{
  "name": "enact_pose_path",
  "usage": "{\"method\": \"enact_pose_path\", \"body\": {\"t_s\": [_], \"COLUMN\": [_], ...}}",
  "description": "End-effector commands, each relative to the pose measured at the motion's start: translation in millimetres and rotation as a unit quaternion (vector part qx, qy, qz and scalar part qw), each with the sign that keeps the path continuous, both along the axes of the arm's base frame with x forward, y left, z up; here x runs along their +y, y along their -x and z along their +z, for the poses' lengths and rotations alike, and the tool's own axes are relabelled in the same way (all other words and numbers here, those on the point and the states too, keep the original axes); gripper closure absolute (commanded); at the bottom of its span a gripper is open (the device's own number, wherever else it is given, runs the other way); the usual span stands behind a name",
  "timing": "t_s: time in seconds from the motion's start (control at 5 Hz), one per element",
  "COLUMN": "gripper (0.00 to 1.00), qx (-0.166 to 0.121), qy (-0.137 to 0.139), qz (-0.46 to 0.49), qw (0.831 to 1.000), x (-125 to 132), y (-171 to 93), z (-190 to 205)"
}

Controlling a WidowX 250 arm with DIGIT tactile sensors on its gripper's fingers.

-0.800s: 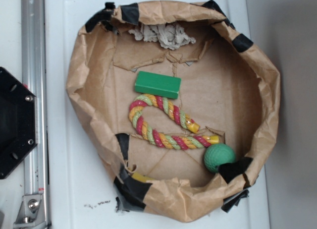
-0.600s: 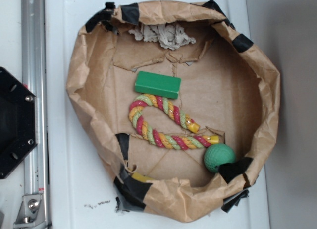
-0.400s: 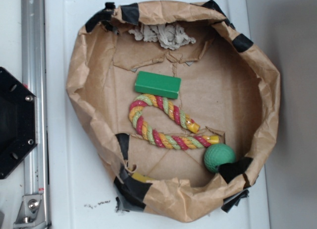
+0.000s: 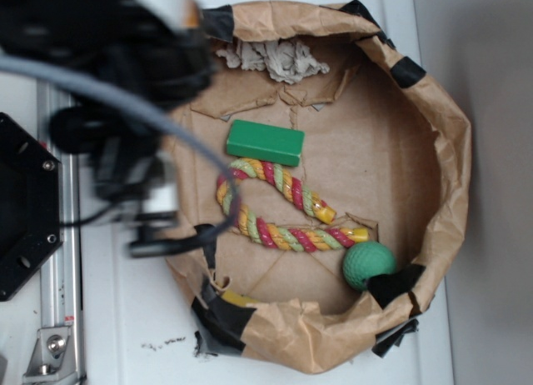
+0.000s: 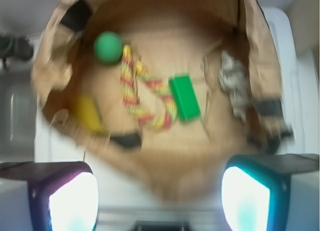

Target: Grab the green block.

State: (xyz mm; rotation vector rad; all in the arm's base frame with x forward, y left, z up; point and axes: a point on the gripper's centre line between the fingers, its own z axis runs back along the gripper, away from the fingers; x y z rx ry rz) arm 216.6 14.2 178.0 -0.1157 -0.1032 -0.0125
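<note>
The green block [image 4: 265, 142] is lying flat on the floor of the paper-lined basket [image 4: 450, 152], just above the bend of the rope toy [image 4: 275, 206], with the green ball [image 4: 367, 265] well apart near the rim. You're hovering high with the gripper [image 5: 160, 198], so line it up across the block's short sides and come straight down, keeping clear of the rope. The fingers [image 5: 252, 196] are sitting wide and holding nothing.

gripper [image 5: 160, 196] open, empty, arm raised
</note>
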Motion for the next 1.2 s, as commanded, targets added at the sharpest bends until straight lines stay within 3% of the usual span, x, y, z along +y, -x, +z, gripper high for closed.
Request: {"method": "enact_pose_path", "body": {"t_s": [0.0, 0.2, 0.6, 1.0], "gripper": [0.0, 0.0, 0.0, 0.0], "qx": [-0.009, -0.038, -0.034, -0.026], "qy": [0.036, 0.073, 0.019, -0.003], "qz": [-0.035, -0.094, -0.118, -0.13], "qw": [0.999, 0.992, 0.992, 0.991], "x": [2.5, -3.0, 25.3, 29.5], "y": [-26.2, -15.3, -26.8, -42.6], "z": [-48.0, -98.2, -124.9, -123.1]}}
